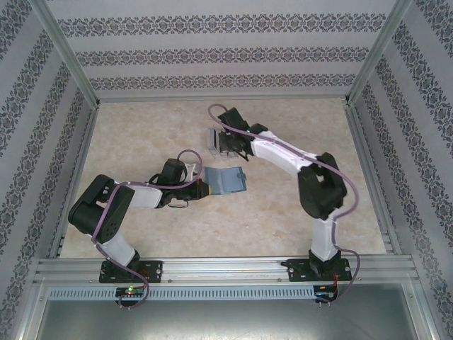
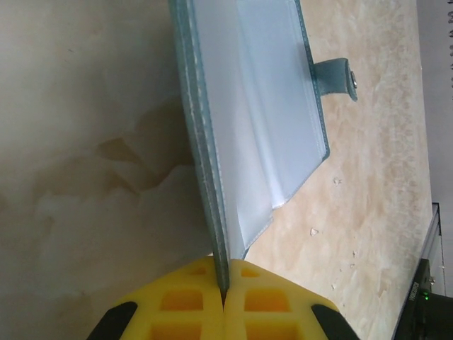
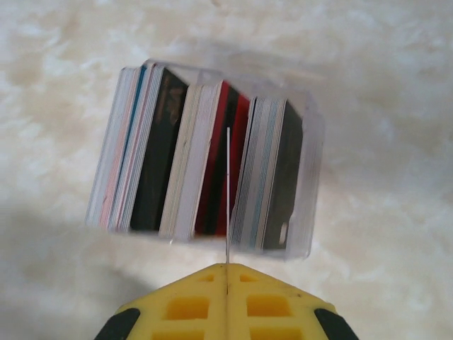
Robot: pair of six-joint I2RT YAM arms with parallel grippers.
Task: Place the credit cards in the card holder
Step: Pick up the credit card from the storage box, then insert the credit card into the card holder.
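**Left arm.** The left fingers [image 2: 209,280] are together, clamped on the edge of one cover of the card holder [image 2: 248,106]. The lower frame edge cuts off the rear of the fingers. In the top view the left fingers [image 1: 192,188] are largely hidden under the wrist.

The card holder [image 1: 228,179] sits open near the centre of the tabletop [image 1: 177,234]. The gripped cover is seen edge-on. To its right, pale sleeves [image 2: 269,142] fan out, and they overlap too much to be counted. One strap [image 2: 333,74] with one snap [image 2: 352,83] projects from the outer edge. No writing can be made out on the holder.

**Right arm.** The right fingers [image 3: 212,280] are together, clamped on one credit card [image 3: 227,184]. The card is seen edge-on as a thin pale line, so its faces, colour and print are hidden.

Beyond it, a translucent rack [image 3: 311,177] holds the remaining credit cards [image 3: 219,142] upright in three bundles. Blur prevents a count of single cards. Red faces show in the middle bundle and dark faces in the outer two. A small pale mark on the right-hand bundle is unreadable.

In the top view the right fingers [image 1: 230,145] are over the rack [image 1: 211,138] and partly hide it. The rack stands near the card holder, apart from it.
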